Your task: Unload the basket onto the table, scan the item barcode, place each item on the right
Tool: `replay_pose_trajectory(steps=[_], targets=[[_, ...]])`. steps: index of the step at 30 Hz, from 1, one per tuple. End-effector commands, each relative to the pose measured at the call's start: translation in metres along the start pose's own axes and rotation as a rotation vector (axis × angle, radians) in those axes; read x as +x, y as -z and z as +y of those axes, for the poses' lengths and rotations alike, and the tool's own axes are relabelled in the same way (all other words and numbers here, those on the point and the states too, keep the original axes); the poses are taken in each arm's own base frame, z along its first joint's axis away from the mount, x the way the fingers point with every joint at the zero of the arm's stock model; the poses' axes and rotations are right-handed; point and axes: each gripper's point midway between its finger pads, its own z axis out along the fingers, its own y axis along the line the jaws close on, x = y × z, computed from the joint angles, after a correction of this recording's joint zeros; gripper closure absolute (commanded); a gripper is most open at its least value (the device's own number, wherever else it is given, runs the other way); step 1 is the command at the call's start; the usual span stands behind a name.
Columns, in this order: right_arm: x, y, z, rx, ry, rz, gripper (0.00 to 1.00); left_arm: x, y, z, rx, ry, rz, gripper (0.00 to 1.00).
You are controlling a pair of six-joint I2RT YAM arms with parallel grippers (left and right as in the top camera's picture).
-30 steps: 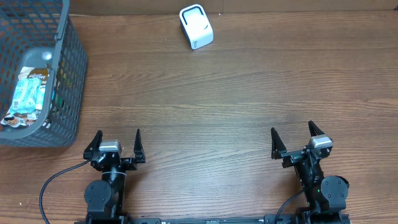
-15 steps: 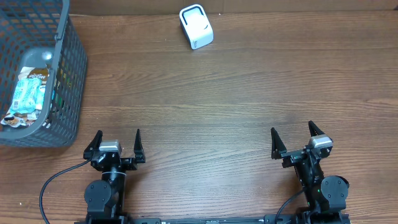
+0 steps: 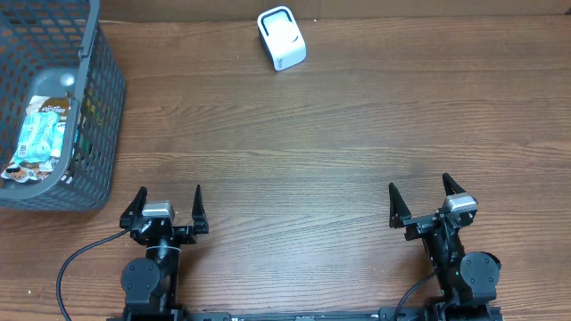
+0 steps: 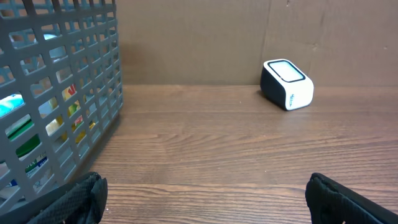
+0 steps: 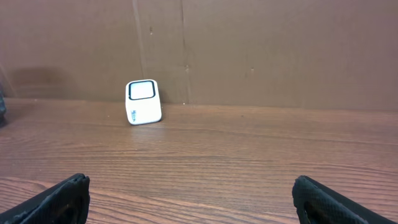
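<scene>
We are at the start: both arms rest at the near edge of the worktop (image 3: 294, 143), and nothing has been picked up yet. The left gripper (image 3: 169, 194) has its jaws spread as wide as they go and holds nothing. The right gripper (image 3: 418, 185) is the same, wide open and empty.

The item we take to be the one to scan, a pale blue pouch (image 3: 40, 134), lies inside the grey basket (image 3: 100, 107) at the far left, among other packets. The white scanner (image 3: 281, 38) stands at the back of the worktop, well apart from the basket.

The left arm is nearer, so we judge it should do the picking. It should come over the rim from above rather than through the mesh, and pinch the pouch by one edge so the fingers leave the printed faces uncovered. We cannot tell where the barcode sits.

The overhead view alone shows the pouch from above and both arms together. The left wrist view shows the basket's side wall, with packets glimpsed through the mesh, and the scanner's dark-rimmed window. The right wrist view shows that window too, but almost nothing of the basket.
</scene>
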Motion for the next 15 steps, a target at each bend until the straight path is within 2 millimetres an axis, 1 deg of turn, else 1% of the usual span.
replay_pose_trajectory(steps=[1,15], targets=[[0.0019,-0.0001,-0.0024,0.012,0.005,-0.003,0.0,-0.0014,0.0004,0.0008,-0.001,-0.014,-0.009,0.0],[0.0019,-0.0001,-0.0024,0.012,0.005,-0.003,0.0,-0.0031,0.0005,0.0007,-0.001,-0.014,-0.016,0.0]])
